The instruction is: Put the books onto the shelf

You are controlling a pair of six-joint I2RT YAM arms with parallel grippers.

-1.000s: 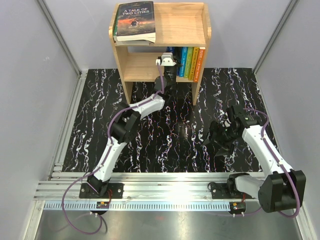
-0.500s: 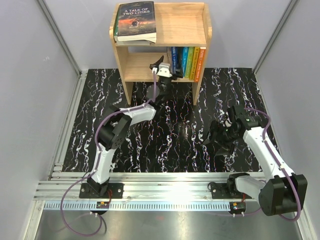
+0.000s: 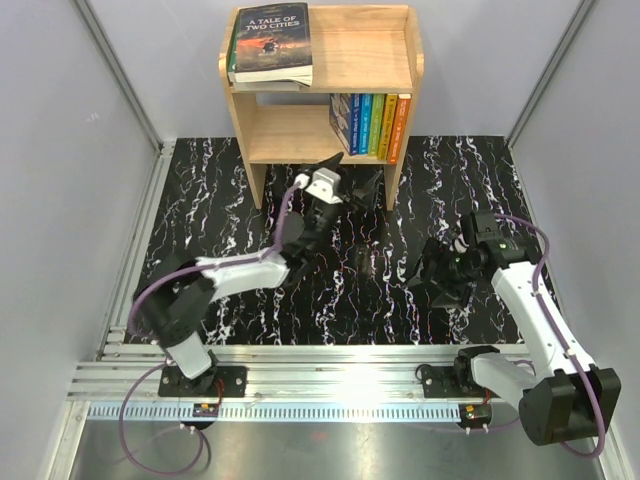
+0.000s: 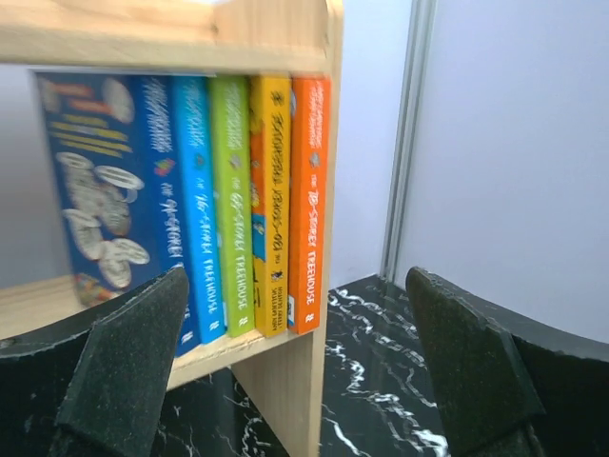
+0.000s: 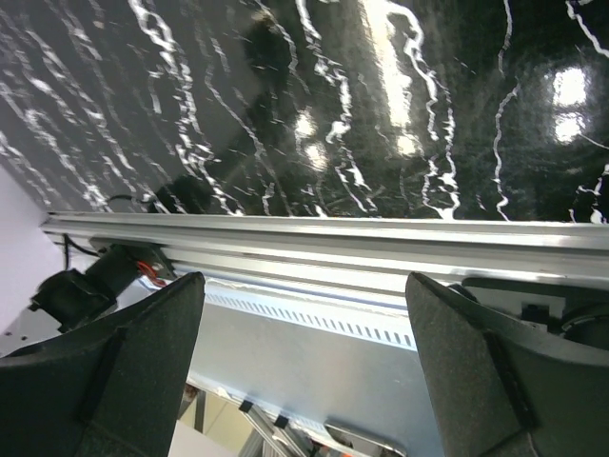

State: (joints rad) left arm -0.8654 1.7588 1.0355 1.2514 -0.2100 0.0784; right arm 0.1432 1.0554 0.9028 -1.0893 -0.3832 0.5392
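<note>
The right gripper [image 3: 437, 277] and, farther, the left gripper [image 3: 338, 188] hang empty, jaws spread. Five Treehouse books [image 3: 371, 124] stand upright, spines outward, at the lower right of the shelf [image 3: 372, 55]. A Tale of Two Cities [image 3: 270, 42] lies flat on top, long axis front-to-back.

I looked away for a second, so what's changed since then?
The left pincer let go of the dark blue book, left standing in the row on the shelf's lower tier, and drew back out, open and empty. The right pincer, open, and the top book stayed put.
</note>
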